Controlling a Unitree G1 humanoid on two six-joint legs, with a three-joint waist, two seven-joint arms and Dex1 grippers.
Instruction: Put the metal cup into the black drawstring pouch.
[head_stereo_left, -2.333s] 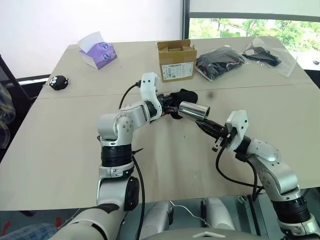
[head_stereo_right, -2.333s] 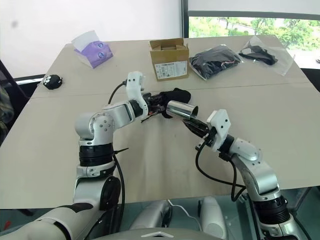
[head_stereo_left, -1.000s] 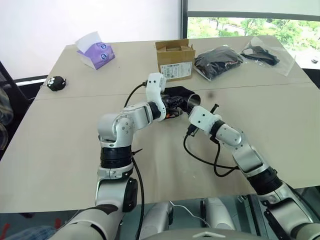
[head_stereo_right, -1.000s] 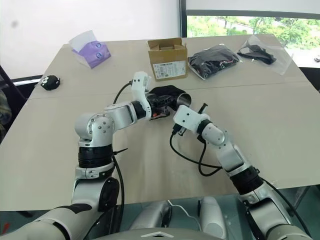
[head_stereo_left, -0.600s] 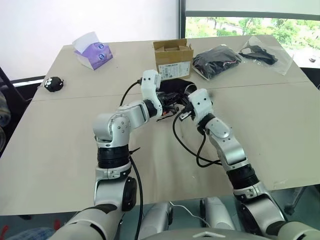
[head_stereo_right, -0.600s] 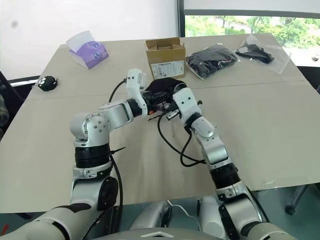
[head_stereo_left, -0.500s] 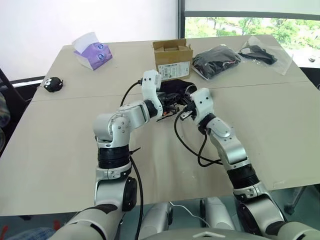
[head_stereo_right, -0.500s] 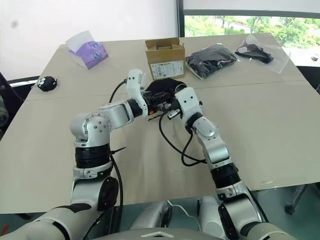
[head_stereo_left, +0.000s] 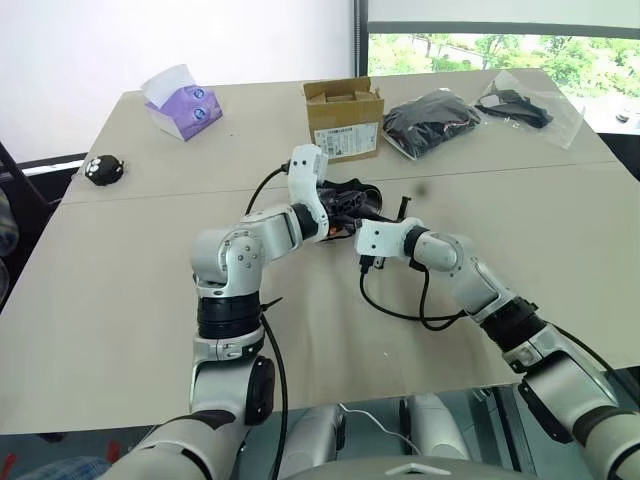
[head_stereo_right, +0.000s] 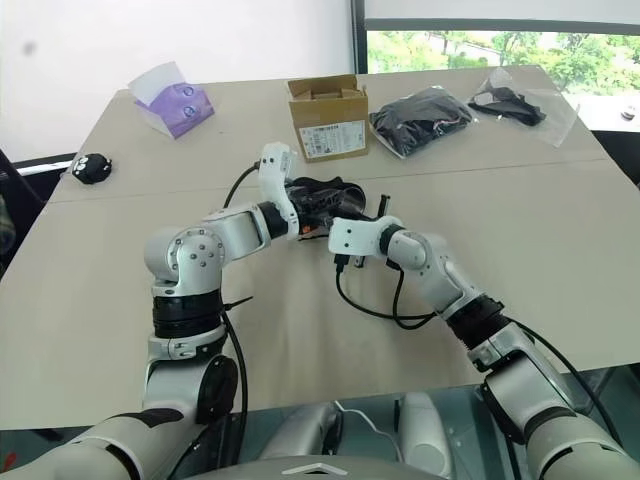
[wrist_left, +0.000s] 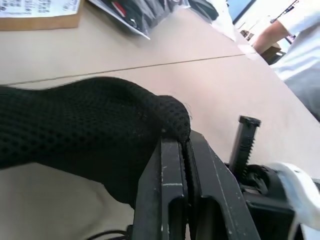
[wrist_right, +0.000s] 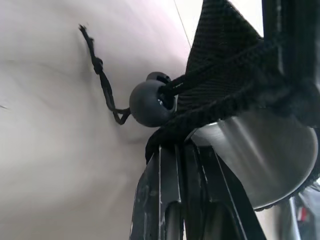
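Metal cup (wrist_right: 260, 155): shiny steel tumbler, lodged at the mouth of the black drawstring pouch (head_stereo_left: 350, 197) above the middle of the table (head_stereo_left: 120, 300); in the right wrist view its smooth silver wall shows under the pouch's mesh edge, so you should judge it as partly in, not seated. Black drawstring pouch: soft mesh fabric, held up off the table between both arms; cord (wrist_right: 102, 80) and round toggle (wrist_right: 146, 104) hang loose at the neck. Left gripper (wrist_left: 186, 150): fingers closed together, pinching a fold of the pouch fabric. Right gripper (wrist_right: 181, 150): fingers closed tight at the pouch rim, right against the cup's wall; whether they pinch the cup's rim, the fabric edge, or both cannot be told. Handling advice: keep your left pinch firm and steady so the mouth stays stretched, and drive the cup along its own axis into the pouch rather than across the opening; steel on mesh likely slides easily, so the risk is the fabric bunching ahead of the cup or the toggle and cord getting dragged in with it. Do not release the right side until the cup's wider rim has passed the gathered neck. Also on the table, far side: cardboard box (head_stereo_left: 345, 120), open-topped, with a white printed label too small to read; purple tissue box (head_stereo_left: 185, 108); black fabric bundles in clear plastic bags (head_stereo_left: 430, 122); small black round toy (head_stereo_left: 103, 170). No brand legible anywhere.
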